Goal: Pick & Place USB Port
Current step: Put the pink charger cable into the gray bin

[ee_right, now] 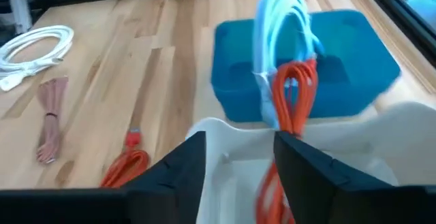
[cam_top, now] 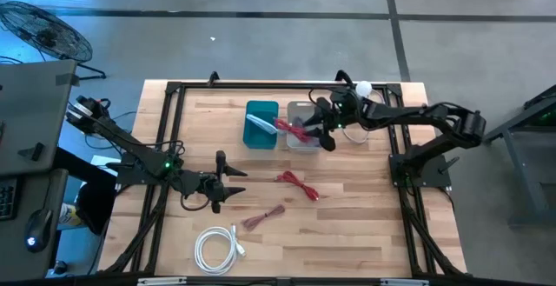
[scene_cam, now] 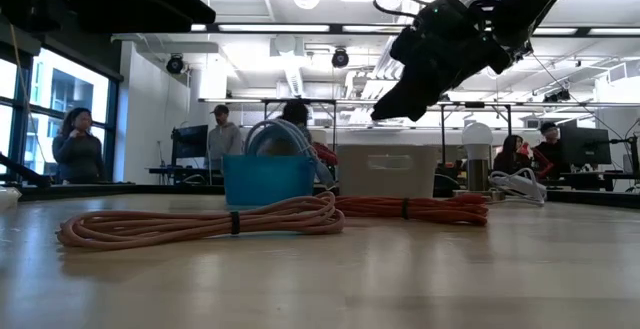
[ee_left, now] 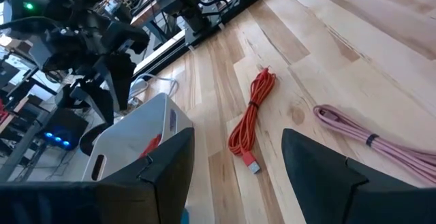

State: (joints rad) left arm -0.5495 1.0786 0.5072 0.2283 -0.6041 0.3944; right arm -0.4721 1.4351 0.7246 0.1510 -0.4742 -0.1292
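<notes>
High view: the right hand (cam_top: 323,129) is positioned above the grey bin (cam_top: 301,137), which stands just beside the blue bin (cam_top: 261,123) near the far edge of the bench (cam_top: 365,225). A red cable (cam_top: 294,130) lies across the grey bin under the right hand. The blue bin holds a light blue cable (cam_top: 261,126). A second red cable (cam_top: 298,184) lies on the bench near its middle, a pink cable (cam_top: 261,218) nearer the front, and a white cable (cam_top: 215,249) at the front. The left hand (cam_top: 233,186) hovers near the middle of the bench, fingers spread.

Low view: the right hand (scene_cam: 425,64) hangs above the grey bin (scene_cam: 388,170). The pink cable (scene_cam: 200,221) lies in front of the blue bin (scene_cam: 268,179).

Left wrist view: the left fingers (ee_left: 320,166) are spread and hold nothing; the second red cable (ee_left: 251,118) lies beyond them.

Right wrist view: the right fingers (ee_right: 174,171) are spread above the grey bin (ee_right: 231,149), with the red cable (ee_right: 293,108) between them, not pinched.
</notes>
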